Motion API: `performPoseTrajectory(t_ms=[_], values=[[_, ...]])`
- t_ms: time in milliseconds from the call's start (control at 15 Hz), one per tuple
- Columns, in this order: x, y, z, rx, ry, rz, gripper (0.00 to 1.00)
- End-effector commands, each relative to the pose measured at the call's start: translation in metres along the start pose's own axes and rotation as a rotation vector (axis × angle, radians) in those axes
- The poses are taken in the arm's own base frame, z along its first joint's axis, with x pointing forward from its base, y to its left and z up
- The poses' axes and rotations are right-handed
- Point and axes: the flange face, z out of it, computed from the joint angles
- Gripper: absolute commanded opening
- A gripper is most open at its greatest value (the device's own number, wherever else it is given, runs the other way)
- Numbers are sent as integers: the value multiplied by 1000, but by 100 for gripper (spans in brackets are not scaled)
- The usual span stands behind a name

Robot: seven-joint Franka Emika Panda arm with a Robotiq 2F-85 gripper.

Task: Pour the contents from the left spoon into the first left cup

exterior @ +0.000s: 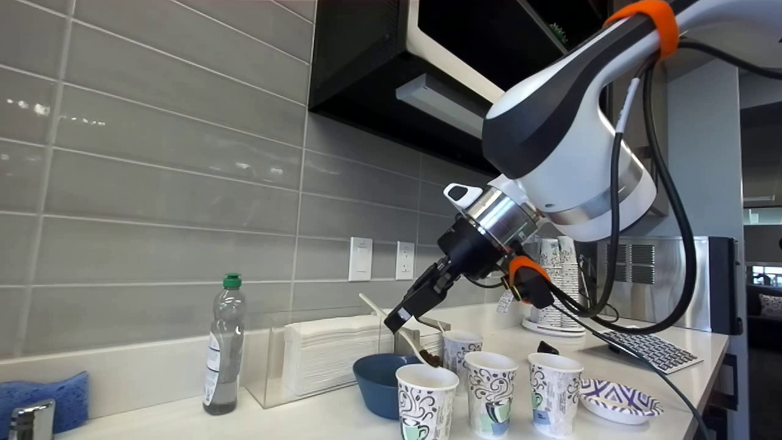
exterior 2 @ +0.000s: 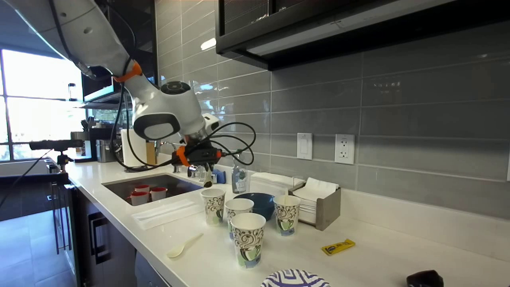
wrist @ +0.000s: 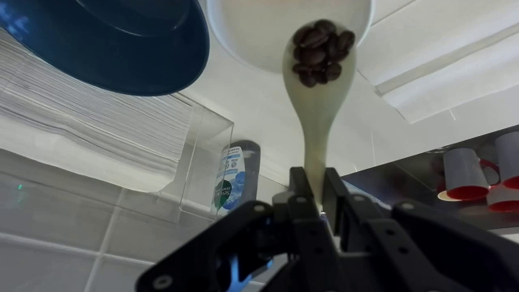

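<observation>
Glossy tile (exterior: 171, 198); hand (wrist: 315, 177) pinched round pale spoon (wrist: 318, 117), oval beans (wrist: 319, 54) near paper cup (exterior: 426, 403).

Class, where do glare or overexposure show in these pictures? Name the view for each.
In an exterior view, the window is washed out; in both exterior views, the wall tiles carry bright reflections; in the wrist view, a pale sheen marks the blue bowl.

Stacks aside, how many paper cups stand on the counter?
4: row's first cup under the held spoon, then middle cup and end cup; fourth cup beside the grey napkin holder. More may be hidden.
</observation>
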Motion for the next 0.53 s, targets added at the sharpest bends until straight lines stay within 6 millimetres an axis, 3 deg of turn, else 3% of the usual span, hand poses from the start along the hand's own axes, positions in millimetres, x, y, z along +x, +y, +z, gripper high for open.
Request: performPoseTrajectory(t_ms=[0,467], values=[[-5,0,-15,-28,50,-9,3],[-6,12,-14,-33,123,-38,3]])
